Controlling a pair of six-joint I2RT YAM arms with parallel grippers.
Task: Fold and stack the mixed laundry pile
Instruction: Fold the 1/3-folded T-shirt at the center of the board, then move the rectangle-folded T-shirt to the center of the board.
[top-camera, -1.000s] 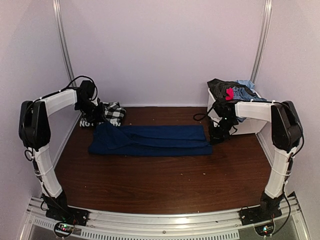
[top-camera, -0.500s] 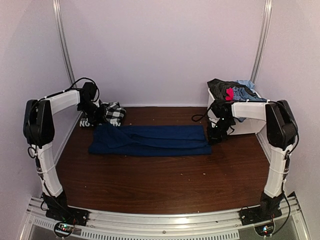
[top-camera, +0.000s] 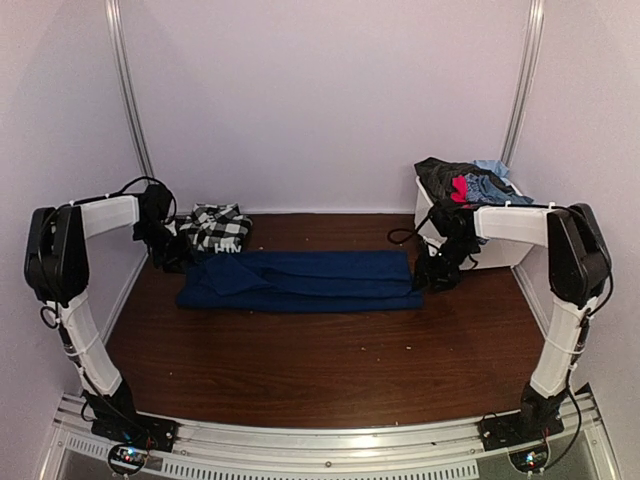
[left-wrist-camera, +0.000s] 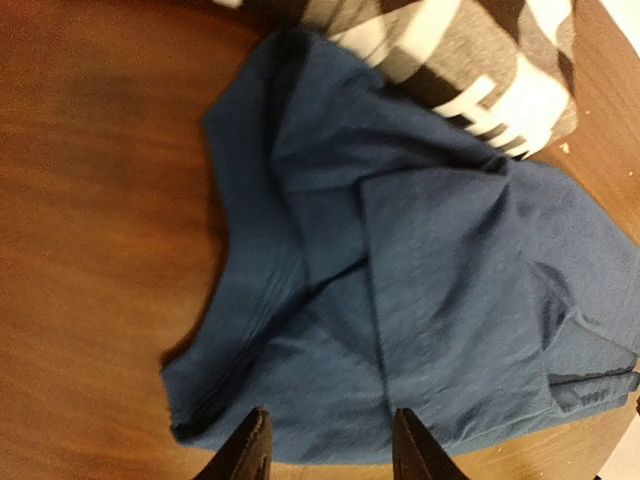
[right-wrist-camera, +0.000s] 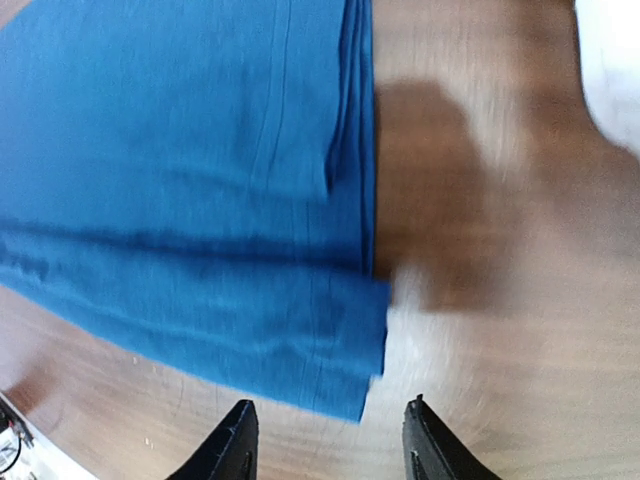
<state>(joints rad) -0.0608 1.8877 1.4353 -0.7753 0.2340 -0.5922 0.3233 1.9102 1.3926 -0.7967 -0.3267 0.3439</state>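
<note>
A long navy blue piece (top-camera: 300, 280) lies folded lengthwise across the middle of the table. Behind its left end sits the black-and-white checked shirt (top-camera: 215, 228) with white lettering (left-wrist-camera: 480, 100). The mixed laundry pile (top-camera: 468, 180), dark, red and light blue, fills the white bin (top-camera: 500, 250) at the back right. My left gripper (left-wrist-camera: 332, 445) hangs open just above the navy piece's crumpled left end (left-wrist-camera: 400, 300), with nothing between its fingers. My right gripper (right-wrist-camera: 330, 430) is open over the near right corner of the navy piece (right-wrist-camera: 200, 200), holding nothing.
The white bin's corner (right-wrist-camera: 612, 70) stands close to the right of my right gripper. A side wall rises just left of my left arm (top-camera: 110, 212). Bare wooden table (top-camera: 320, 360) stretches in front of the navy piece.
Both grippers have gone from shut to open. My left arm has swung left, away from the checked shirt. The right gripper stays by the navy piece's right end.
</note>
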